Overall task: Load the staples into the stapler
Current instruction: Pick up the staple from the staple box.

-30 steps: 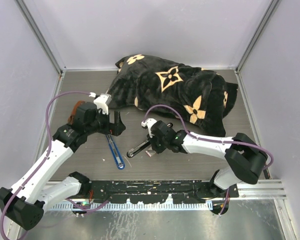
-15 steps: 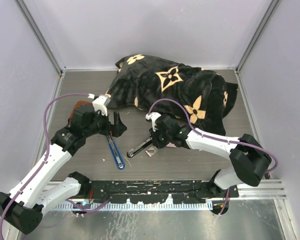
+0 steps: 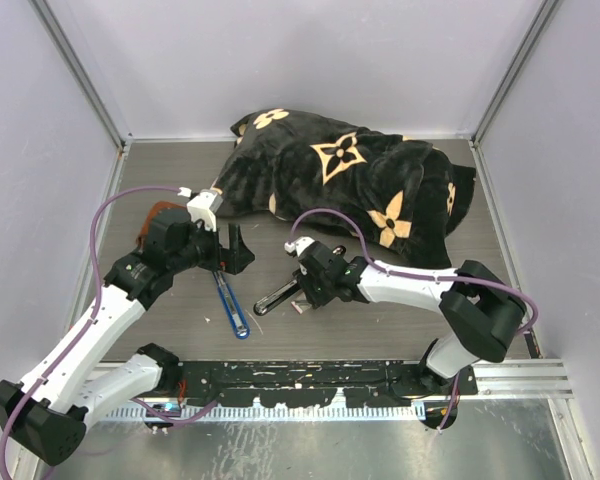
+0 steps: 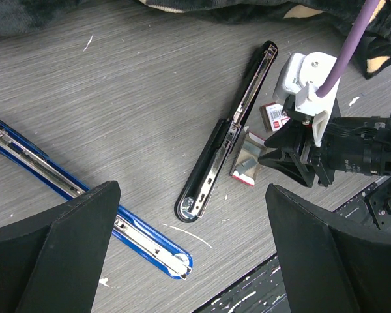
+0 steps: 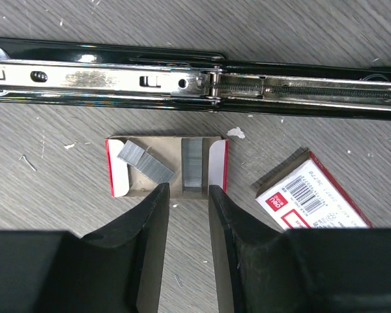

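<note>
Staples (image 5: pixel 193 164) in open tray (image 5: pixel 214 167) just ahead of right end effector (image 5: pixel 186 193)

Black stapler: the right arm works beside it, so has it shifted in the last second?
No. The black stapler keeps its spot and angle against the base rail.

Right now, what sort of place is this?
Probably a robot test cell rather than an office: a left arm and right arm bolted to a table boxed in by plain walls, with a black stapler, blue stapler and staples laid out.
</note>
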